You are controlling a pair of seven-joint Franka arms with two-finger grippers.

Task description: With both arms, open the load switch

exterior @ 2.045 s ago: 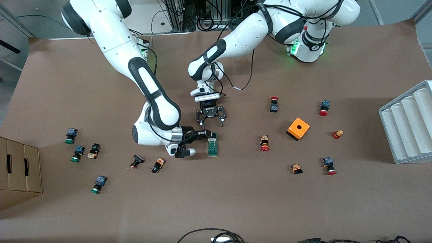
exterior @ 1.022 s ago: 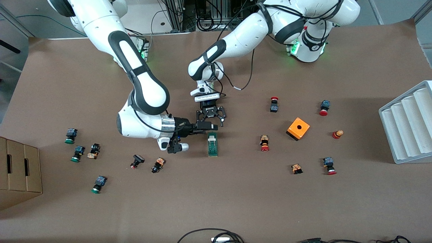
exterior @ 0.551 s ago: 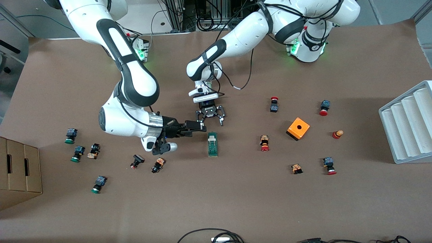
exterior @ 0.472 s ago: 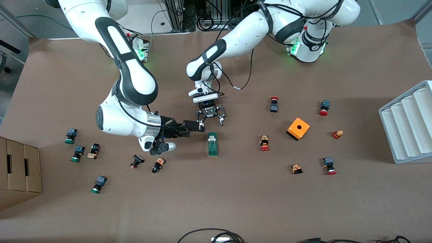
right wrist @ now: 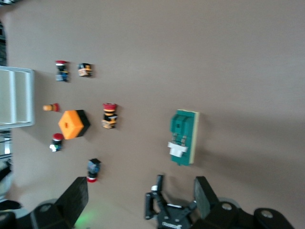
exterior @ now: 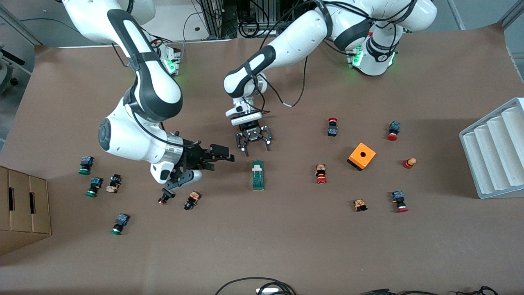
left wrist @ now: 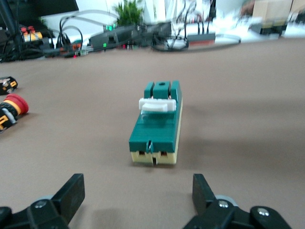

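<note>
Green and narrow, the load switch (exterior: 258, 175) lies flat on the brown tabletop (exterior: 286, 246), its white slider (exterior: 257, 167) at its 12 o'clock end. The left end effector (exterior: 254, 143) hangs just off that end, pointing down from a bent arm, fingers spread wide and empty. The right end effector (exterior: 219, 155) sits at the switch's 9 o'clock side, apart from it, lying sideways from a folded elbow, fingers open wide, holding nothing. An orange box (exterior: 362, 156) rests at 3 o'clock.
</note>
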